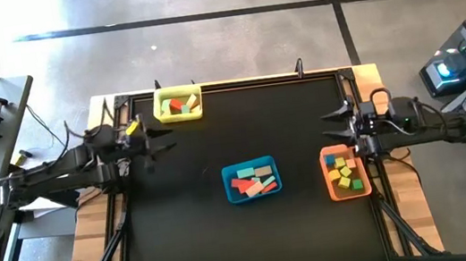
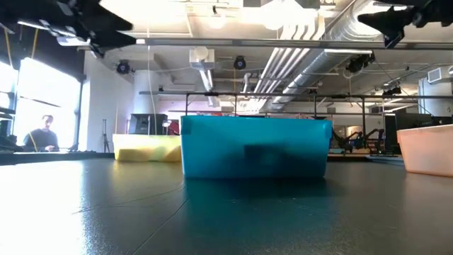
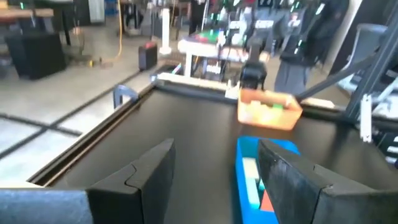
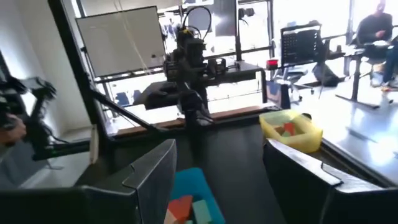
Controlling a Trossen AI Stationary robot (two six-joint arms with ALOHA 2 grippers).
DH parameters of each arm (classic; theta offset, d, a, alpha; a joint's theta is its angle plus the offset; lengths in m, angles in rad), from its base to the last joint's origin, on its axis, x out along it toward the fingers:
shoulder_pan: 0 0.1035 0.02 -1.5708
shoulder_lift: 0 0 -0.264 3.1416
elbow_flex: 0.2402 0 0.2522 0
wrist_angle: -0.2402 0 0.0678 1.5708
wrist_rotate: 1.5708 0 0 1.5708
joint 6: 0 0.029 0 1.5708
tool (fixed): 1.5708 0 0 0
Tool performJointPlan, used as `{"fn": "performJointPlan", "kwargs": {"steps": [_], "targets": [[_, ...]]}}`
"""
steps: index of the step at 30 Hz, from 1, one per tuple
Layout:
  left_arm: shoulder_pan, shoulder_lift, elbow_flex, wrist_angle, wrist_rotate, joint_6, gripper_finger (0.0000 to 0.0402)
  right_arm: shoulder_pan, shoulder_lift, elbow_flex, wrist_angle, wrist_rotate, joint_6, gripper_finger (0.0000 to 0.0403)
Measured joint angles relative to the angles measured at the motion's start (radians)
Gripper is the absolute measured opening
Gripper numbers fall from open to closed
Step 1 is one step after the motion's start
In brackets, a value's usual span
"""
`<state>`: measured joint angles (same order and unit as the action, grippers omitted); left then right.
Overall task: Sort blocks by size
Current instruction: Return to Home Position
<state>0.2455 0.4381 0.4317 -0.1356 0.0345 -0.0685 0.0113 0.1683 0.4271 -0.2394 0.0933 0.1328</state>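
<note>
All the blocks lie in three trays on the black table. The yellow tray [image 1: 177,104] at the far left holds red, orange and green blocks. The blue tray [image 1: 251,179] in the middle holds red, tan and pale green flat blocks. The orange tray [image 1: 345,172] at the right holds yellow and lime cubes. My left gripper [image 1: 165,138] is open and empty above the table's left side, near the yellow tray. My right gripper [image 1: 331,125] is open and empty above the right side, just beyond the orange tray's far end. Both hang high in the low view.
The table's raised frame [image 1: 227,84] runs along its edges. Bare black mat [image 1: 229,239] lies between the trays and along the near side. A person [image 2: 42,134] sits in the room beyond the table. Desks and equipment stand on both sides of the table.
</note>
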Motion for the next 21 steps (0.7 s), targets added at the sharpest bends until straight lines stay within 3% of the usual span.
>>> {"fn": "performJointPlan", "kwargs": {"steps": [5, 13, 17, 21], "targets": [[-0.019, -0.176, -0.117, 0.013, 0.0, -0.011, 0.0212, 0.0, -0.018, -0.002, -0.041, -0.027, 0.022, 0.0236], [-0.091, -0.437, -0.277, 0.017, 0.065, -0.061, 0.0211, 0.0, -0.02, -0.214, 0.239, -0.139, 0.052, 0.0236], [-0.127, -0.431, -0.286, 0.034, 0.068, -0.025, 0.0211, 0.0, -0.028, -0.287, 0.34, -0.149, 0.034, 0.0236], [-0.161, -0.435, -0.308, 0.109, 0.078, -0.024, 0.0211, 0.0, -0.088, -0.285, 0.332, -0.15, -0.017, 0.0236]]}}
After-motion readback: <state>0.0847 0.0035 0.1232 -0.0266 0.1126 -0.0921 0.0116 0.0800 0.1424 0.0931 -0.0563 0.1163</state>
